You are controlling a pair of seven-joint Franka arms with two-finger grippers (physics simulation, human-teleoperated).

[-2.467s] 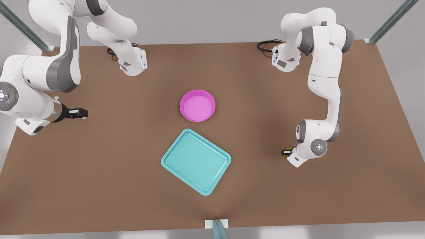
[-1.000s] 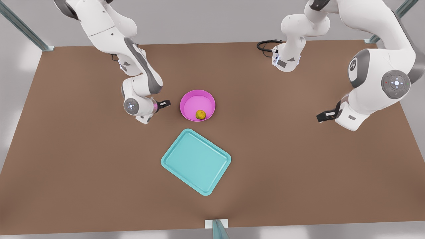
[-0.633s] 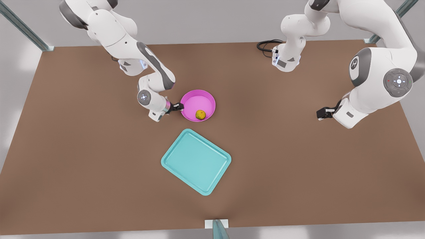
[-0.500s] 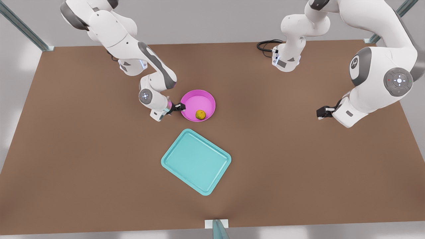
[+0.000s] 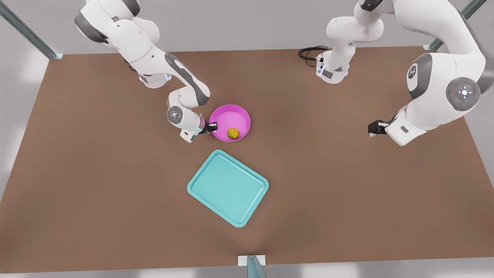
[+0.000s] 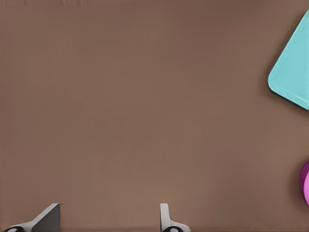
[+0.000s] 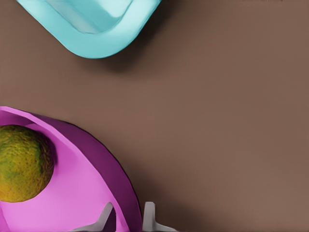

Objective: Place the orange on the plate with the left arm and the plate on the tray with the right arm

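The orange (image 5: 232, 133) lies inside the pink plate (image 5: 229, 116), near its front rim. The plate stands on the table just behind the teal tray (image 5: 227, 188). My right gripper (image 5: 211, 126) is at the plate's rim on the front view's left. In the right wrist view its fingers (image 7: 148, 216) straddle the plate (image 7: 87, 193) wall, one inside and one outside, shut on it, with the orange (image 7: 21, 164) close by and a tray (image 7: 96, 24) corner beyond. My left gripper (image 5: 372, 128) waits open at the front view's right, its fingers (image 6: 166, 220) wide apart over bare table.
A black cable (image 5: 308, 52) lies by the arm base at the back. A small bracket (image 5: 251, 262) sits on the table's front edge. The left wrist view catches a tray corner (image 6: 294, 72) and a sliver of plate (image 6: 305, 183).
The right gripper swung in from the front view's left and reached the plate's rim. The orange, absent from the plate in the oldest frame, now rests in it. The left arm has pulled back.
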